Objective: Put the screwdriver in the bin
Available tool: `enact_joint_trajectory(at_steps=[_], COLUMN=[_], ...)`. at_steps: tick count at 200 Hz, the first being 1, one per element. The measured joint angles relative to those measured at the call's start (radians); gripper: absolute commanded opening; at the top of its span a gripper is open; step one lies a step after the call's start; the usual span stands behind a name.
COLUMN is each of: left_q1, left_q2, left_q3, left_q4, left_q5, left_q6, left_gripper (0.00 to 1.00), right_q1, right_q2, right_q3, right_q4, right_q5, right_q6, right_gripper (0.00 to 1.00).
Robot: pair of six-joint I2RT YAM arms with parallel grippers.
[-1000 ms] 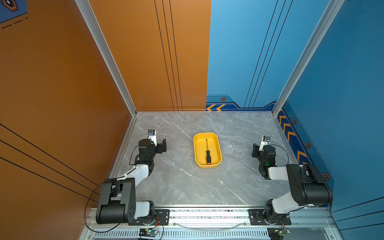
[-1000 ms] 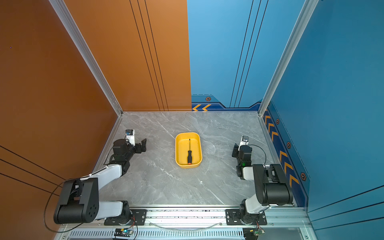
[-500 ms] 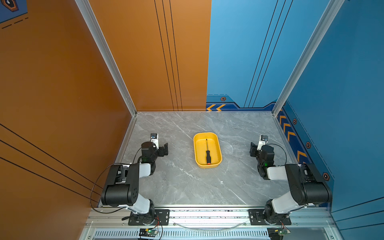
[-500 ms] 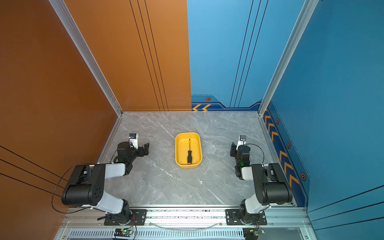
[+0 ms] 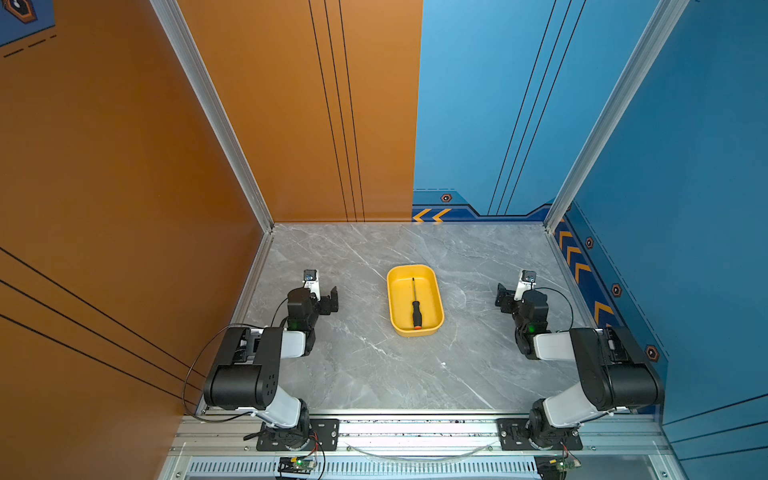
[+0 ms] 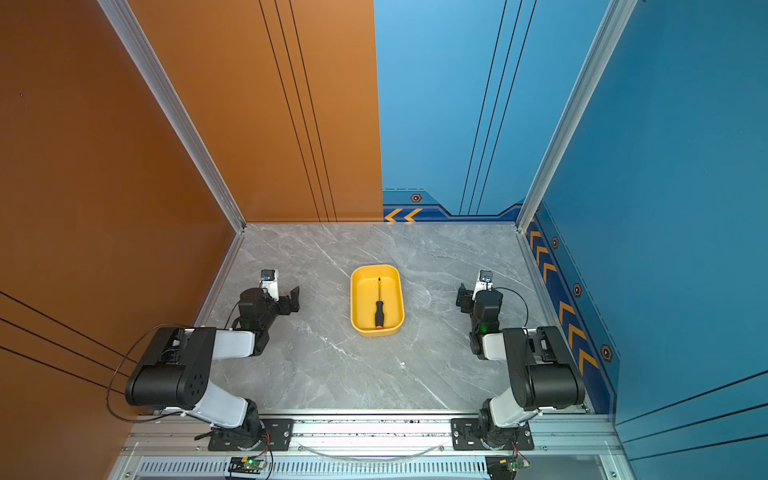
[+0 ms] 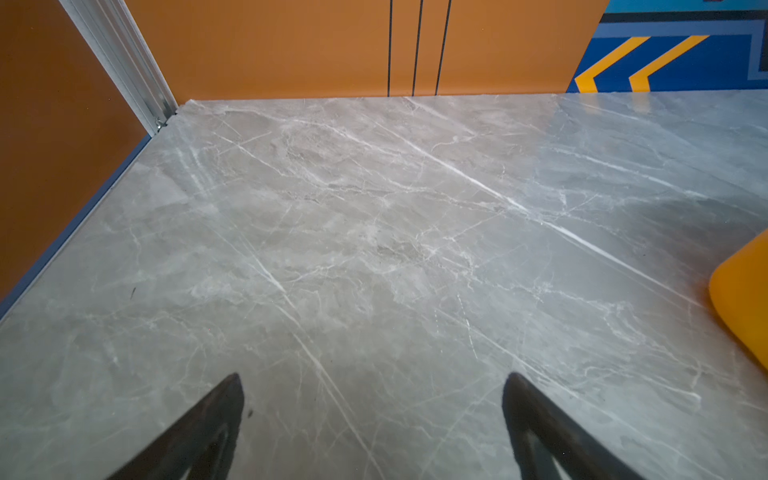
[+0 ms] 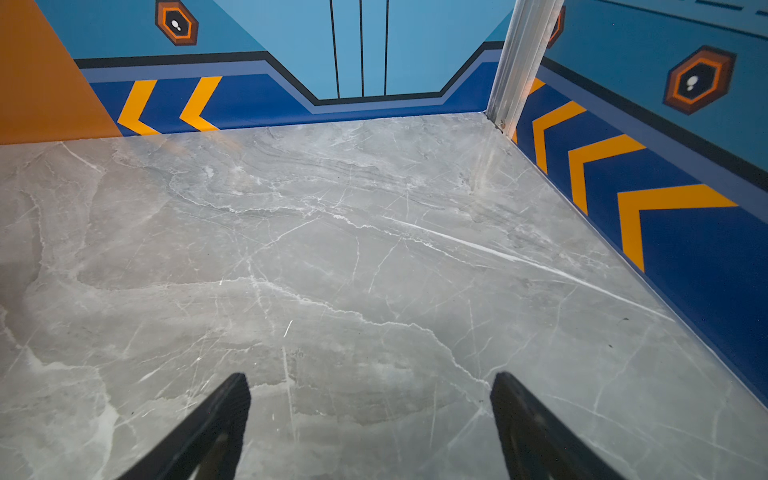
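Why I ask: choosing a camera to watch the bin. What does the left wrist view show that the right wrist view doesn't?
Only the left wrist view: a corner of the yellow bin at the picture's edge. Only the right wrist view: hexagon marks on the wall. Both: the grey marble table, chevron stripes, and an open, empty hand: left hand, right hand. Neither shows the screwdriver.
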State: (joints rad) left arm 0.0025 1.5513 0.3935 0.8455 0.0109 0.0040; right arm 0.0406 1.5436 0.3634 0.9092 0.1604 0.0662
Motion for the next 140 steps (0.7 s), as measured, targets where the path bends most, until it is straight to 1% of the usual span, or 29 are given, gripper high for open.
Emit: enact_joint_trajectory(at_steps=[17,19,22,24,140], left_q1=[0.000,0.000,0.000,0.000,-0.002], left_q2=[0.008,0.009,0.009,0.009,0.009], left_q3=[-0.002,-0.002,-0.002,-0.002,-0.002], left_q4=[0.023,0.026,0.027,0.028,0.057], left_q5=[-0.011,-0.012,-0.013,-0.013,-0.027], left_q6=[0.000,0.000,0.000,0.000,0.000], left_gripper=[0.98,0.98,0.98,0.98,0.98], right_q1=[0.000,0.000,0.000,0.000,0.000], right_q2=[0.000,0.000,0.000,0.000,0.000], right_q3=[0.000,0.000,0.000,0.000,0.000], right_q4=[0.000,0.000,0.000,0.000,0.000], right_q5=[0.000,0.000,0.000,0.000,0.000], right_q6=[0.000,0.000,0.000,0.000,-0.003], right_gripper=[0.94,0.95,0.99,1.00,1.00])
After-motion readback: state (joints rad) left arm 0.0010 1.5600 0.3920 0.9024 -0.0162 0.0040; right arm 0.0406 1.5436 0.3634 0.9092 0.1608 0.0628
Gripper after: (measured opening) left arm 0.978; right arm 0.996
